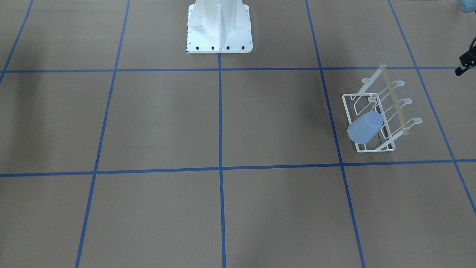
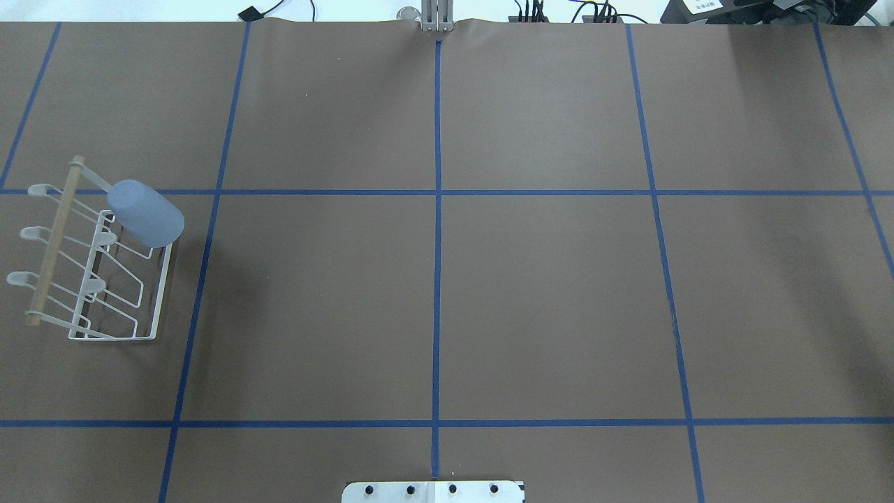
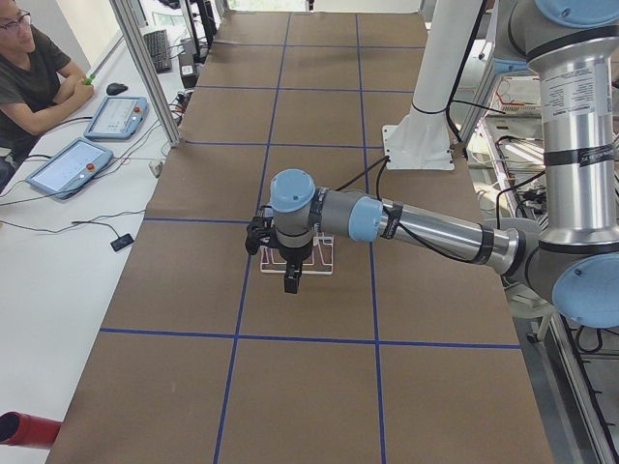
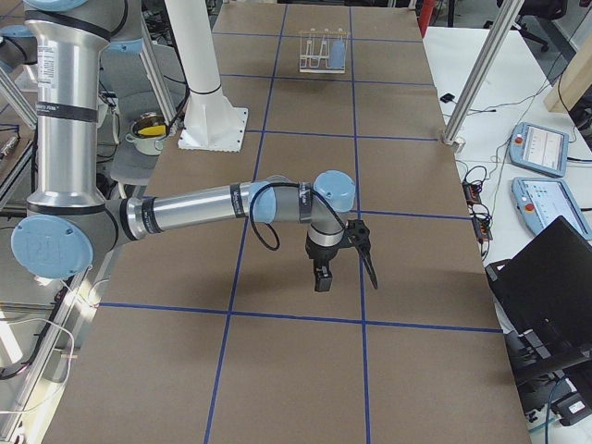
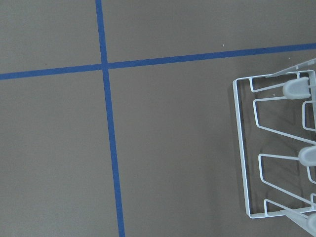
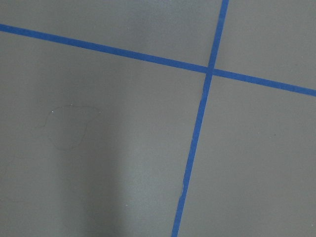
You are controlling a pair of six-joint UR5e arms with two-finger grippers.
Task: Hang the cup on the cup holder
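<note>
The pale blue, smooth, handleless plastic tumbler [image 2: 145,213] hangs upside down and tilted on one slanted prong of the small white wire rack [image 2: 163,293]. It sits at the end of the rack farthest from the robot. Its wide mouth points down toward the rectangular base frame, and its narrower closed base points up toward the pale wooden rod [image 2: 54,241]. The other paddle-tipped prongs carry nothing.

The rack stands on the brown paper-covered table [image 2: 545,300], which is marked with a grid of blue tape, well out on the robot's left side.

The left gripper [image 3: 285,261] hovers above the table close to the rack and touches neither the rack nor the tumbler. Its wrist camera catches part of the base frame and several of the prongs. The right gripper [image 4: 345,268] hangs over bare table at the opposite end, well apart from the rack. Whether the fingers of either gripper are apart or together cannot be told from these side views.

The robot's white pedestal base [image 1: 219,33] is bolted at the middle of the table's edge.
</note>
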